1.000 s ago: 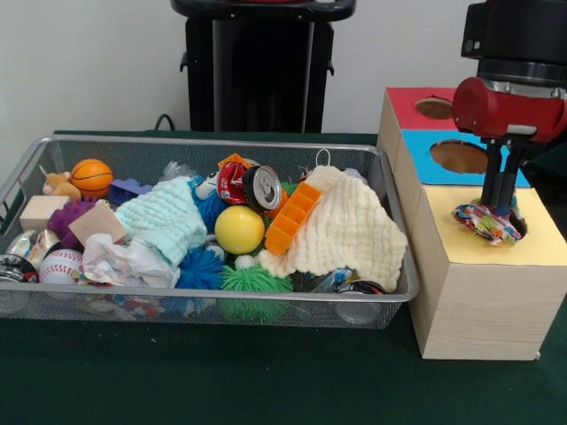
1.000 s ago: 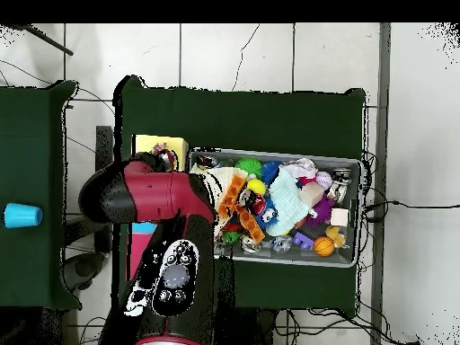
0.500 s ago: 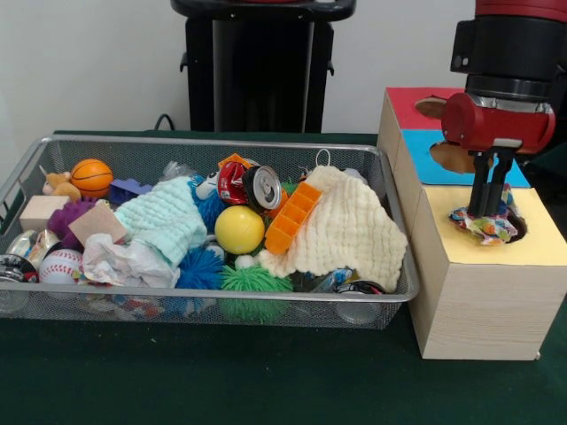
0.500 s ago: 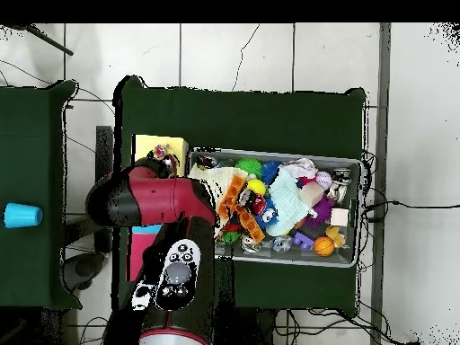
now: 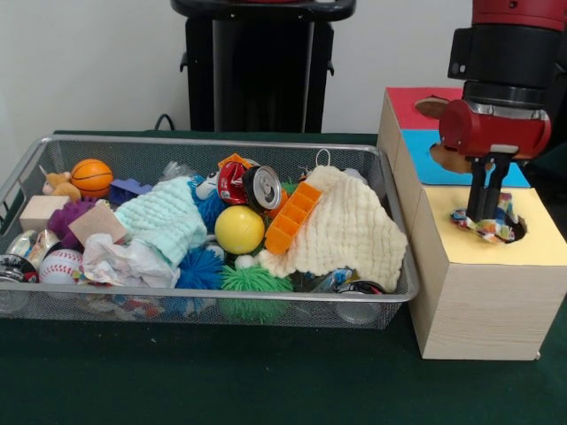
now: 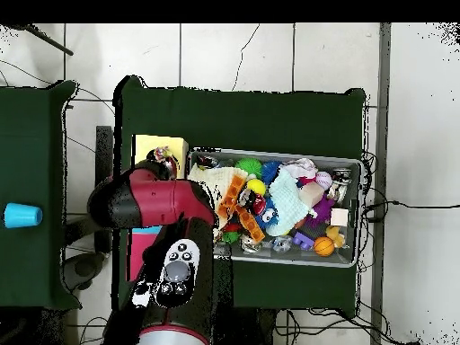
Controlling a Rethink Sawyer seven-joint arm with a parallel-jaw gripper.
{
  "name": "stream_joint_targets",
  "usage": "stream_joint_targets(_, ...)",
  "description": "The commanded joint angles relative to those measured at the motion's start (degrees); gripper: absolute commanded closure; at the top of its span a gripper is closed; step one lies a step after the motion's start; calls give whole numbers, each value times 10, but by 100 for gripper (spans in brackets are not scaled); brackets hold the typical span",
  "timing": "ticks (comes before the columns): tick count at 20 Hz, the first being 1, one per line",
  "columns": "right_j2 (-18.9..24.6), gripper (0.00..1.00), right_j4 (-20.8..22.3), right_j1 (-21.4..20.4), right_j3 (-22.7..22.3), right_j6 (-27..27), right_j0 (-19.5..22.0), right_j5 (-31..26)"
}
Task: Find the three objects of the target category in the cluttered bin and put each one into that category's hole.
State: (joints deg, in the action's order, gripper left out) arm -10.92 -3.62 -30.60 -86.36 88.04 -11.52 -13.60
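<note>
Far off to the hand's left in the front view, the wire bin (image 5: pixel 106 150) is sitting on the green tabletop (image 5: pixel 213 381), crowded with a small basketball (image 5: pixel 91 176), a baseball (image 5: pixel 60 265), a mint cloth (image 5: pixel 164 221), a yellow ball (image 5: pixel 239 229), a red can (image 5: pixel 248 186), an orange block tray (image 5: pixel 293 217) and a cream knitted cloth (image 5: pixel 345 232). Just beside the bin, toward the hand, the sorting box (image 5: pixel 478 301) is standing with a red, a blue and a yellow section on top.

The hand (image 5: pixel 486 215) is reaching straight down over the yellow section, its fingers pressed together and apparently pinching the multicoloured patterned cloth (image 5: pixel 487 227), which is bunching at the mouth of the yellow hole (image 5: pixel 518 228), partly in and partly draped over the rim directly below the fingertips. In the overhead view the arm is covering the hand, with only a scrap of the cloth showing.

To do this step well, the hand should probably be pushing the bundle toward the hole's centre before letting go, since a fold is lying on the rim and could be snagging there. Releasing low and lifting straight up would likely be keeping the fabric from trailing out with the fingers.
</note>
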Motion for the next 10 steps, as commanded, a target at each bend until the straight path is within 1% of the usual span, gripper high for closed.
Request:
stream_joint_targets(1,25,100,5,52,-42,117,-10,26)
stream_joint_targets(5,19,100,-5,55,-43,125,-20,23)
stream_joint_targets(10,13,100,-13,64,-43,135,-30,34)
